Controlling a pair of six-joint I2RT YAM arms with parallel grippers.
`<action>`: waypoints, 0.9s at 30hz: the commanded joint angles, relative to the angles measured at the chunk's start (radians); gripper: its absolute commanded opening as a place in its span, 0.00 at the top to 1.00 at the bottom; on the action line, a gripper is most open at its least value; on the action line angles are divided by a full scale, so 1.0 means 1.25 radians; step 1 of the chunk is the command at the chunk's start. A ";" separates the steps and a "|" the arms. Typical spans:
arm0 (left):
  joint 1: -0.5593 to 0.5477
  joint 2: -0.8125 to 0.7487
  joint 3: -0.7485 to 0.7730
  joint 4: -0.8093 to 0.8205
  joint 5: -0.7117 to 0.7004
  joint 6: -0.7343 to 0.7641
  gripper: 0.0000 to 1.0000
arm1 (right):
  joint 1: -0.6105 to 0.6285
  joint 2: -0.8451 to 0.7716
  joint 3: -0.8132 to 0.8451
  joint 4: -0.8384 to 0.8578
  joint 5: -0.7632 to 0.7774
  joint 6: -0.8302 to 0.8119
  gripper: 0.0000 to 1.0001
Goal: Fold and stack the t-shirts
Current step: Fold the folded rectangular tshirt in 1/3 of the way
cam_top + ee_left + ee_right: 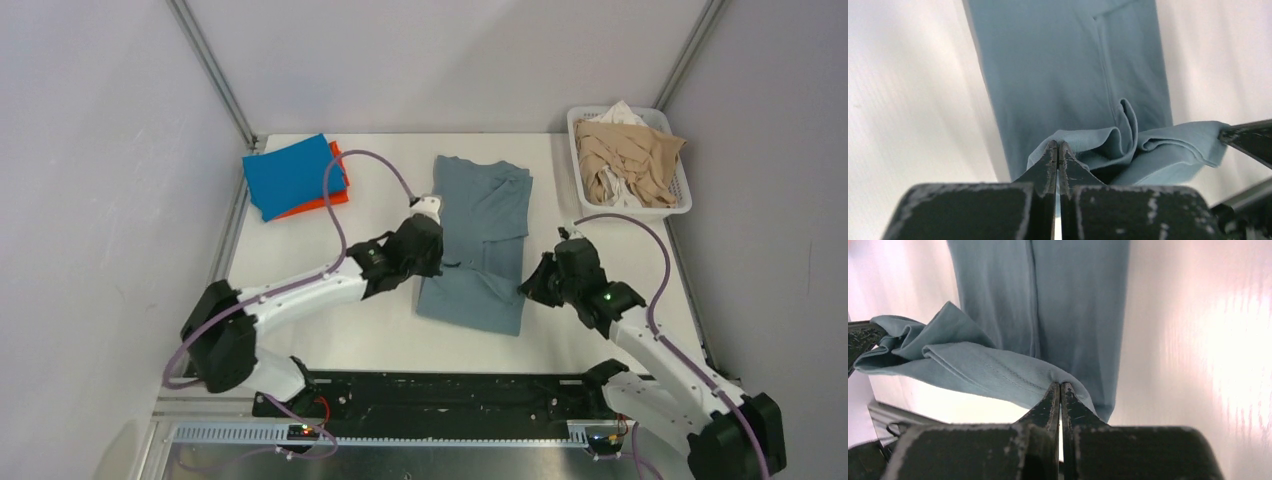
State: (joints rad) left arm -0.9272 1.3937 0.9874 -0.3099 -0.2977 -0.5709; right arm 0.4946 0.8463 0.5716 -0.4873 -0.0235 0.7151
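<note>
The grey-blue t-shirt (485,225) lies folded lengthwise in the middle of the table. My left gripper (438,268) is shut on its near left hem corner, which it holds lifted; the bunched cloth shows in the left wrist view (1088,145). My right gripper (530,288) is shut on the near right hem corner, seen in the right wrist view (998,367). The near part of the shirt hangs raised between both grippers. A folded bright blue t-shirt (292,175) lies on a folded orange t-shirt (325,205) at the back left.
A white slatted basket (683,200) stands at the back right with beige and white garments (625,155) in it. White walls close the table on three sides. The arm bases sit at the near edge.
</note>
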 commanded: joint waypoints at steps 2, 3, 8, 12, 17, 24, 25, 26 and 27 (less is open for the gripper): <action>0.083 0.105 0.095 0.034 0.031 0.077 1.00 | -0.115 0.103 0.057 0.151 -0.113 -0.077 1.00; 0.092 0.116 0.111 0.037 0.031 0.079 1.00 | -0.126 0.129 0.060 0.160 -0.117 -0.079 1.00; 0.154 0.219 0.181 0.037 0.064 0.106 1.00 | -0.194 0.211 0.091 0.227 -0.147 -0.095 1.00; 0.187 0.269 0.235 0.036 0.070 0.123 1.00 | -0.224 0.291 0.111 0.277 -0.181 -0.105 1.00; 0.210 0.342 0.288 0.036 0.113 0.156 1.00 | -0.244 0.396 0.138 0.346 -0.205 -0.090 1.00; 0.226 0.407 0.333 0.035 0.116 0.151 0.85 | -0.261 0.517 0.179 0.369 -0.187 -0.073 0.90; 0.233 0.414 0.338 0.035 0.127 0.149 0.84 | -0.265 0.520 0.184 0.370 -0.179 -0.072 0.87; 0.236 0.415 0.344 0.035 0.139 0.149 0.78 | -0.272 0.521 0.190 0.370 -0.175 -0.071 0.76; 0.241 0.411 0.348 0.034 0.141 0.151 0.73 | -0.275 0.519 0.194 0.364 -0.171 -0.071 0.67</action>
State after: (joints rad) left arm -0.6544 1.9076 1.3659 -0.2939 -0.1532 -0.4026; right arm 0.1761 1.4918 0.7582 -0.0807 -0.2615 0.6220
